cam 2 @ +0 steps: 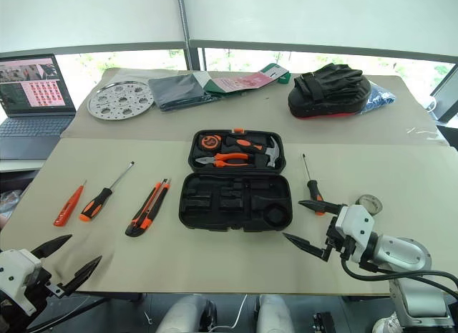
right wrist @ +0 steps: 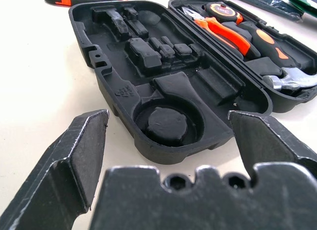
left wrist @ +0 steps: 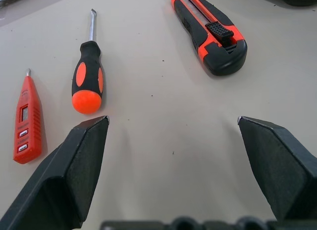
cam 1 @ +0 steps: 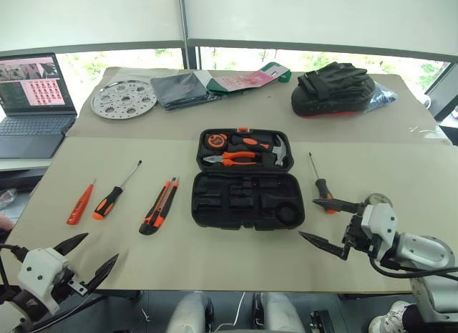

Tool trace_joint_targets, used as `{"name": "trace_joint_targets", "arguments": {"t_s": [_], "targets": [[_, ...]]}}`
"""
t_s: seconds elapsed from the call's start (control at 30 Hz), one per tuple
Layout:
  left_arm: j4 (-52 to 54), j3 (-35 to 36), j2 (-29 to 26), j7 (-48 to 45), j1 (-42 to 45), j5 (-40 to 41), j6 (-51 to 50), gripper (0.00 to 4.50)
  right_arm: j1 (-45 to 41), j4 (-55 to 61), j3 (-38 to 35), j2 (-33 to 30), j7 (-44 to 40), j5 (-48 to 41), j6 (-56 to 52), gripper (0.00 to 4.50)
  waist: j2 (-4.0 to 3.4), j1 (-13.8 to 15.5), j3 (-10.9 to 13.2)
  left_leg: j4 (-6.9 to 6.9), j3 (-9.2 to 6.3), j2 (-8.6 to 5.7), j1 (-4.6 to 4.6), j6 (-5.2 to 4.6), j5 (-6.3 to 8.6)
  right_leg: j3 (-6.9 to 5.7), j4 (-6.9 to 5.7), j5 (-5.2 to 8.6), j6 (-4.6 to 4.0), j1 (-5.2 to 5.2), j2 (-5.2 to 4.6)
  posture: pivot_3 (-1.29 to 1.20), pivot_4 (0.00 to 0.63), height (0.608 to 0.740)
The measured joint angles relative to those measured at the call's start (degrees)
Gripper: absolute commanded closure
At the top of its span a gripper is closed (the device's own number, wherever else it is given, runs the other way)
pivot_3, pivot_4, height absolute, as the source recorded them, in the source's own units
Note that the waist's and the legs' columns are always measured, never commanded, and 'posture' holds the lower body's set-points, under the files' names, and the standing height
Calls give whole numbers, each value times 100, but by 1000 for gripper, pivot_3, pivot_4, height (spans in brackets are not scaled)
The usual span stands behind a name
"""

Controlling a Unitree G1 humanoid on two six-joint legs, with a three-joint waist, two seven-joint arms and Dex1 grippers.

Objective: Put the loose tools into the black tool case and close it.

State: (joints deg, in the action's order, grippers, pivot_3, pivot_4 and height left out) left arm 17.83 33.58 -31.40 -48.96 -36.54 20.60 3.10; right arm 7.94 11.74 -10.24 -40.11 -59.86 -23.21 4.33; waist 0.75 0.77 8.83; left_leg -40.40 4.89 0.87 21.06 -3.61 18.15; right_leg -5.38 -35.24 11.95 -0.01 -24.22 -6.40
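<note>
**benchrat:** What's on your feed right now?

**me:** I've got the black tool case [cam 1: 247,192] lying open in the middle of the table [cam 1: 401,168]. The far half holds the pliers [cam 1: 230,159], hammer [cam 1: 280,153] and tape measure [cam 1: 216,140]; the near half's slots are bare. To its left, loose on the table: the utility knife [cam 1: 159,206] nearest the case, then a black-and-orange screwdriver [cam 1: 114,193], then the slim orange tester screwdriver [cam 1: 80,203]. The second black-and-orange screwdriver [cam 1: 321,185] lies right of the case.

**benchrat:** And the grippers?

**me:** Both have fingers spread wide, nothing in them. Left gripper [cam 1: 91,256] hangs at the near table edge, short of the tester and the screwdriver. Right gripper [cam 1: 328,224] is just right of the case's near corner, one fingertip close to that second screwdriver's handle; I can't tell if it's touching.

**benchrat:** Anything else around?

**me:** Laptop [cam 1: 32,107] far left, a perforated metal disc [cam 1: 123,99], and a black padded bag [cam 1: 333,89] at the back.
</note>
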Motion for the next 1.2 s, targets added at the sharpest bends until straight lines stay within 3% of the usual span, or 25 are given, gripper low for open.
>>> {"name": "trace_joint_targets", "arguments": {"t_s": [0.1,0.27,0.53,0.6,0.67,0.83,1.0,1.1,1.2], "targets": [[119,151,38,133,-74,338,-359,0,-167,-31,40,150,-51,-134,-7,28,9,-14,3,0,-1,7,-1,1,-1,1,-2,0,-1,-3,3,0,150,740],[229,1234,393,742,-519,1374,-1311,0,-715,567,350,784,-204,-1152,-230,28,11,-108,10,3,-3,20,-7,8,-4,10,-5,-2,-7,-5,7,0,150,740],[-328,1708,498,1182,-715,2021,-2400,0,-694,1011,577,1275,31,-1267,-216,28,45,77,0,-3,-7,5,-3,1,1,-4,4,-2,-5,-4,-3,0,150,740],[-159,1698,229,1371,-544,2175,-2854,0,-486,1048,603,1285,-16,-1246,-132,28,58,120,-8,-3,-8,5,-2,3,0,-3,0,-3,-5,-2,-2,0,150,740],[106,1638,-499,1819,-53,2489,-3742,0,-411,1070,605,1283,-114,-1245,-54,28,64,158,-12,-4,-15,5,-5,17,-9,-5,-9,-6,-10,0,0,0,150,740],[339,1116,-1809,2703,1667,3162,-5505,0,-418,1141,671,1297,-220,-1247,67,28,76,63,-20,-3,-7,0,-29,70,-39,16,-42,-9,-14,5,7,0,150,740],[21,-22,-2259,2751,2575,2944,-6118,0,-435,1116,734,1370,-259,-1238,119,28,75,-77,-17,35,16,5,-66,107,-49,40,-67,7,-30,-1,25,0,150,740],[-407,-652,-2342,2724,3104,2561,-6188,732,-424,1074,720,1371,-301,-1235,178,0,74,-62,-16,58,17,8,-79,126,-60,39,-72,14,-41,-3,29,0,150,740],[-693,-1046,-2341,2677,3430,2251,-6189,1848,-381,1010,712,1371,-333,-1231,228,0,74,-47,-16,59,16,9,-80,130,-61,40,-78,15,-44,-6,27,0,150,740]]}}
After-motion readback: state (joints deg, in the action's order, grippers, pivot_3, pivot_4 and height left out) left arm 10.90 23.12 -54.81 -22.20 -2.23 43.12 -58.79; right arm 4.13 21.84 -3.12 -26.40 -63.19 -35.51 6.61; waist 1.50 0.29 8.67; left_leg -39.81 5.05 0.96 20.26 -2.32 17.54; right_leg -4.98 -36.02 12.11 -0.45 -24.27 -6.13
